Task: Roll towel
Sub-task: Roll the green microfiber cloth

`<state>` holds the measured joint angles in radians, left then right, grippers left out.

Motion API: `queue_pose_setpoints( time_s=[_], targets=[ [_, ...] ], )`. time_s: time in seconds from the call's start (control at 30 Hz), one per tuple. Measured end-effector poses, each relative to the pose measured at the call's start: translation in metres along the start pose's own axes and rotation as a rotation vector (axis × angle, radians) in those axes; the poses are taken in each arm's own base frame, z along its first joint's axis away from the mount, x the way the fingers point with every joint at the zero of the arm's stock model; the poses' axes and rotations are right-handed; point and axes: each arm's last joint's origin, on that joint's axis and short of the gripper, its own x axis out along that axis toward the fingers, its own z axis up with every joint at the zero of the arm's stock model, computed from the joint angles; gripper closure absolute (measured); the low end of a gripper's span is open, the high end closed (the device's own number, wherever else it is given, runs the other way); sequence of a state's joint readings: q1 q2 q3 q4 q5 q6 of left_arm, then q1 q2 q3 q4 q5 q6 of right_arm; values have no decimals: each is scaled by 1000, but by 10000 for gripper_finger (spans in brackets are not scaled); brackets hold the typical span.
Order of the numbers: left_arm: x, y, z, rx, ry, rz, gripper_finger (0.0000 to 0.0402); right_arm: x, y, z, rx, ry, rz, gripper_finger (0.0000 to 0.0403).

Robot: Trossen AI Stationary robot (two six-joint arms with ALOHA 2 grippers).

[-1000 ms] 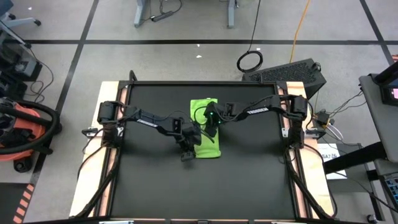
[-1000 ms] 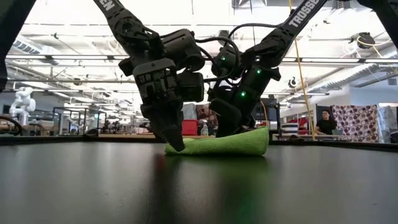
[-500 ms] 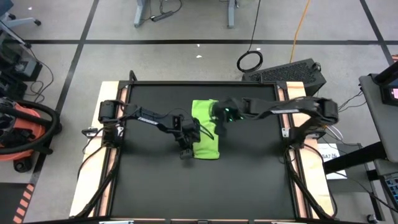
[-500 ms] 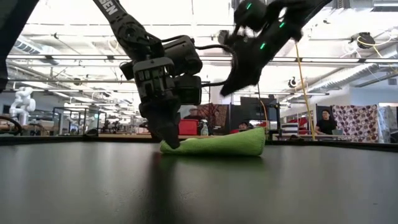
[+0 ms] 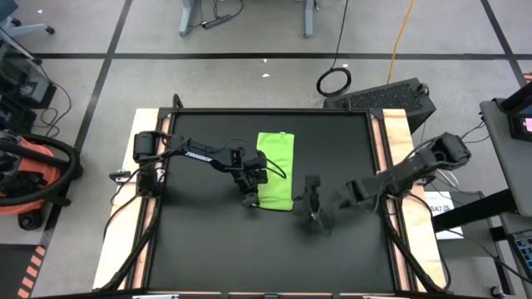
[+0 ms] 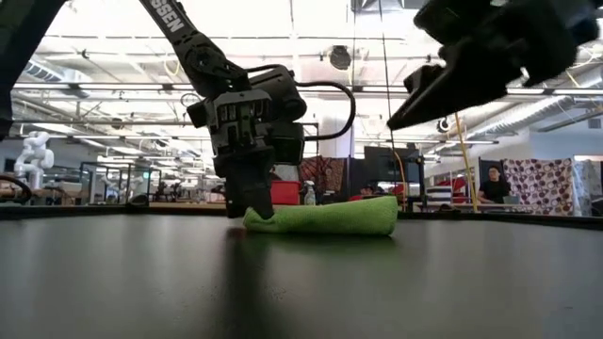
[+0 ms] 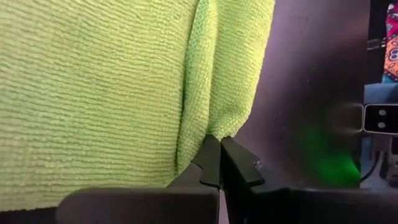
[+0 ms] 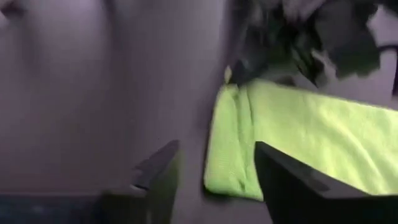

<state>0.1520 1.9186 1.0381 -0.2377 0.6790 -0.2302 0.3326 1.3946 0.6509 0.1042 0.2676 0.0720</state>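
The towel point(image 7: 99, 93) is soft looped cloth with a rough ribbed weave; the tabletop point(image 6: 301, 282) is smooth, black and faintly glossy.

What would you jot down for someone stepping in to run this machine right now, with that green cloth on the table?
Left gripper: shut, tips at the near left corner of the towel; whether it pinches cloth is unclear.
Right gripper: open, empty, off to the towel's right above the table.
Towel: mid-table, lying as a folded strip, the short near end doubled over.
Done: a fold, at most.
Left: roll it up.
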Motion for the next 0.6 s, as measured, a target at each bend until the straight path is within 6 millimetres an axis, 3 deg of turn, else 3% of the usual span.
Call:
queue_pose_setpoints(
  time_s=[0.13,0.23,0.6],
  targets=[
    [0,0,-1,-9,12,0,400,17,17,-16,-11,52,-81,167],
    [1,-1,-2,-30,15,0,400,31,24,-26,1,68,-81,158],
    [4,-5,-5,-52,41,1,400,64,35,-43,5,38,-152,195]
  ],
)
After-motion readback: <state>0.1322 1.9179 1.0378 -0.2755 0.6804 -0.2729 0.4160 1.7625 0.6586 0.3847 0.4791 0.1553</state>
